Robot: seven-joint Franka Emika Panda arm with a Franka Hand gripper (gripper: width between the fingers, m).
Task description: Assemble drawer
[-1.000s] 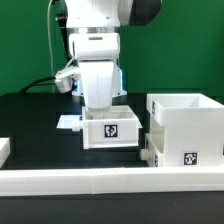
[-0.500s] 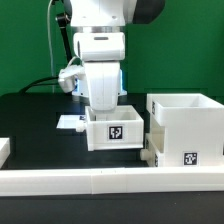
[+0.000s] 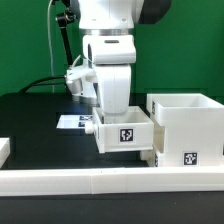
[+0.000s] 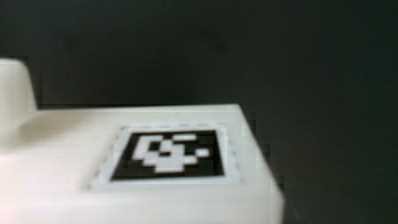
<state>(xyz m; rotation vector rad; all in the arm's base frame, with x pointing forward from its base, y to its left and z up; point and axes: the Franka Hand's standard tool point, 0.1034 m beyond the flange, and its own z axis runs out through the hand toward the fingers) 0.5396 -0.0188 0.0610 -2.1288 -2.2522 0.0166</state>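
My gripper (image 3: 114, 110) reaches down into a small white open-top tray (image 3: 126, 134) with a black-and-white tag on its front, and is shut on the tray's wall. The fingertips are hidden inside the tray. The tray sits close against the exterior view's left side of the large white housing (image 3: 186, 128), which is open at the top and has a tag low on its front. A second small white part (image 3: 148, 156) peeks out below, between tray and housing. In the wrist view a white tagged face (image 4: 169, 155) fills the lower left of the frame, blurred, and the fingers do not show.
A long low white rail (image 3: 100, 181) runs along the front. The marker board (image 3: 70, 122) lies flat on the black table behind the tray. A white piece (image 3: 4, 149) sits at the exterior view's left edge. A green wall is behind.
My gripper and the small tray have moved toward the exterior view's right, from mid-table to right beside the housing. More of the marker board shows now.
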